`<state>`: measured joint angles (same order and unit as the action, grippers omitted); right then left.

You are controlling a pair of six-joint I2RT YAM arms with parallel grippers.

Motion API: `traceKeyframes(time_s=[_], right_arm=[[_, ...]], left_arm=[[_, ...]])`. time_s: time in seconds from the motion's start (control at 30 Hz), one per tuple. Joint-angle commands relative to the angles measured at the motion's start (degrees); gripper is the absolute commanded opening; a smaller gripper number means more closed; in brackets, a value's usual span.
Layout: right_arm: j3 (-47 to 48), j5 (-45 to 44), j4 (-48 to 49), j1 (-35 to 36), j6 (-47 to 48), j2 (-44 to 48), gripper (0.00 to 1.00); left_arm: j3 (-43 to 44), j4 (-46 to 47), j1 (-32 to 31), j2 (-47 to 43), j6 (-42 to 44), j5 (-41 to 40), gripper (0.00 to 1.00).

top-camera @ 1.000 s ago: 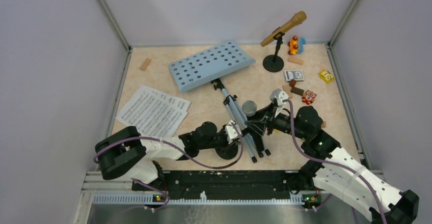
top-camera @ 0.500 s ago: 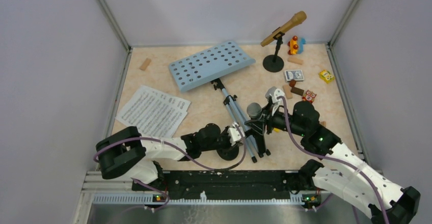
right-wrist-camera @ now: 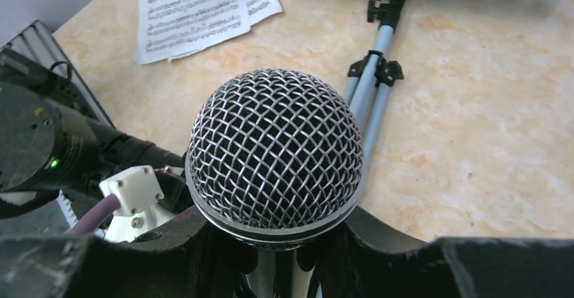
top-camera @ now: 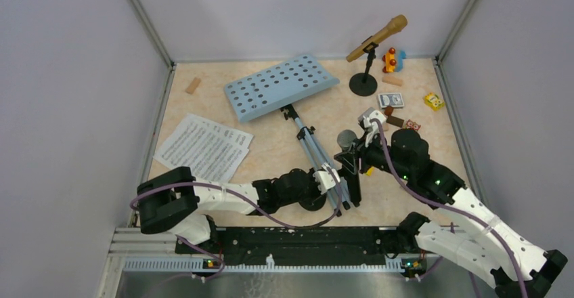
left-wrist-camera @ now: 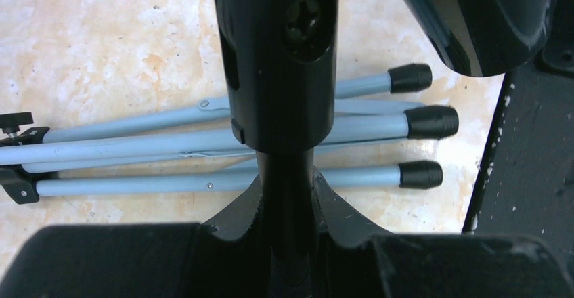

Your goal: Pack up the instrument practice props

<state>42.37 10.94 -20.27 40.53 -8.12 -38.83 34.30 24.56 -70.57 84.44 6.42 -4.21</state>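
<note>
The light blue hole-punched music desk (top-camera: 281, 87) lies near the far edge of the beige marbled table (top-camera: 271, 156), with its grey tripod legs (top-camera: 310, 145) stretched toward the near edge. The white printed music sheets (top-camera: 202, 147) are spread by the left edge. The gold microphone (top-camera: 378, 37) is propped in a black round-based holder (top-camera: 363, 83) at the far right corner.

Compared with a second ago, the black mesh-headed microphone (right-wrist-camera: 274, 152) is carried rightward, pinched below its head by the right gripper (right-wrist-camera: 277, 250). The left gripper (left-wrist-camera: 288, 210), clamped on the second black holder (left-wrist-camera: 281, 61), is shifted rightward too.

The black-capped leg tips (left-wrist-camera: 431, 122) are shown most plainly in the left wrist view.
</note>
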Motion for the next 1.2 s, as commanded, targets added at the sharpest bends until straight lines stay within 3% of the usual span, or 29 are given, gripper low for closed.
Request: traceKeyframes(time_s=[0.0, 0.37, 0.67, 0.93, 1.07, 1.17], right_arm=[[13.48, -17.18, 11.33, -0.72, 2.34, -1.22, 0.0], [33.4, -19.3, 5.57, -0.72, 7.78, -9.8, 0.0], [44.35, -21.83, 2.45, -0.72, 14.26, -13.98, 0.0], [43.55, -30.67, -0.68, -0.79, 12.47, -13.5, 0.0], [37.66, -37.35, -6.39, -0.79, 7.11, -15.39, 0.0], [34.01, -36.2, -9.86, -2.95, 1.74, -19.64, 0.0]], left_arm=[[-3.59, -12.43, -4.15, 4.01, 1.55, 0.76, 0.0], [-3.87, -11.1, -5.81, 6.42, -0.48, 0.86, 0.0], [-8.24, -3.67, -5.87, 3.49, -5.3, 0.38, 0.0], [-8.82, -1.17, -5.81, -1.73, -9.75, -4.35, 0.0], [-8.03, -2.85, -5.82, -11.48, -11.84, -10.93, 0.0], [-8.83, -3.97, -5.84, -20.27, -13.82, -16.67, 0.0]])
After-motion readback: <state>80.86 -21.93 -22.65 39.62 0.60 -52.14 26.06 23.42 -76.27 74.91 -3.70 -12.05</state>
